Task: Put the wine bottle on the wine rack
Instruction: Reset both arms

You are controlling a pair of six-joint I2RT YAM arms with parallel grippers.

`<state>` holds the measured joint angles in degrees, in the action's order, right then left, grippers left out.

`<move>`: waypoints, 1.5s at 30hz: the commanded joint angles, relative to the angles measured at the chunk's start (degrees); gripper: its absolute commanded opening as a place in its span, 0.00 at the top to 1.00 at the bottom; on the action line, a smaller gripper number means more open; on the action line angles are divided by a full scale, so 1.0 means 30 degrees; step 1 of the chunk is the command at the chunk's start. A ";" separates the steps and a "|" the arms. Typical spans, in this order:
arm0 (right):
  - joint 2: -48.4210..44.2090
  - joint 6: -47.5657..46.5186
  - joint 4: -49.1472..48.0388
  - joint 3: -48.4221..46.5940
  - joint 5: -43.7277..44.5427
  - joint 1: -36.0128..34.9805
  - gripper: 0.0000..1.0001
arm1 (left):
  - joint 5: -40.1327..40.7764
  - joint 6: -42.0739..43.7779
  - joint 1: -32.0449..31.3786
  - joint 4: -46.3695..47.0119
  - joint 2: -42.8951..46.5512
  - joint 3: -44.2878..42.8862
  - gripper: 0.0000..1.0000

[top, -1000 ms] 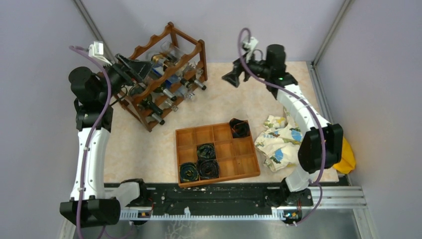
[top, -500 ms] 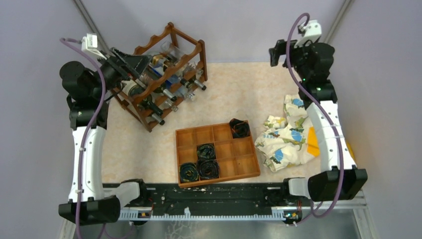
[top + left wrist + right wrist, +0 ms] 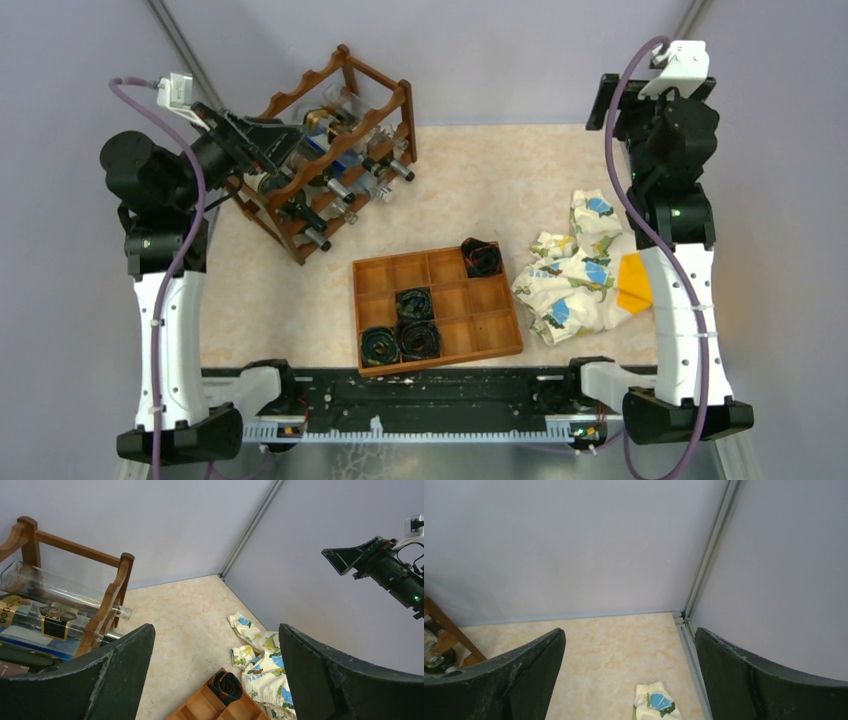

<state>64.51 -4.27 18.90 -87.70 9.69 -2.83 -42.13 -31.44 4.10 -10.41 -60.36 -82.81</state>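
The dark reddish-brown wine rack stands at the back left, with several bottles lying in its tiers. A clear wine bottle with a black and gold label lies in the top tier and also shows in the top view. My left gripper hovers over the rack's left end. In the left wrist view it is open and empty, with the rack to its left. My right gripper is raised at the back right corner. In the right wrist view it is open and empty, far from the rack.
An orange-brown compartment tray holding dark rolled items sits at the front centre. A dinosaur-print cloth and an orange piece lie to its right. Grey walls close in the back and both sides.
My right arm has swung from the back centre to the back right corner and risen. My left arm has drawn slightly left, its gripper still over the rack.
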 commanded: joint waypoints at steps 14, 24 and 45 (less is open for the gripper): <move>-0.1405 -0.0124 -0.0486 -0.3078 -0.1111 -0.0001 0.02 | -0.0501 -0.1560 -0.0077 0.1900 0.1747 -0.0080 0.01; -0.1466 0.0397 -0.0708 -0.3153 -0.1075 0.0006 0.02 | -0.0961 -0.2826 -0.0077 0.4449 0.1714 0.0120 0.01; -0.0985 0.0545 -0.1259 -0.3217 -0.1208 -0.0009 0.02 | -0.0815 -0.3034 -0.0077 0.4874 0.1664 0.0461 0.01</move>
<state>61.91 -3.38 18.39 -95.04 6.31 -2.83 -44.14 -40.14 4.10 2.44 -55.46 -81.32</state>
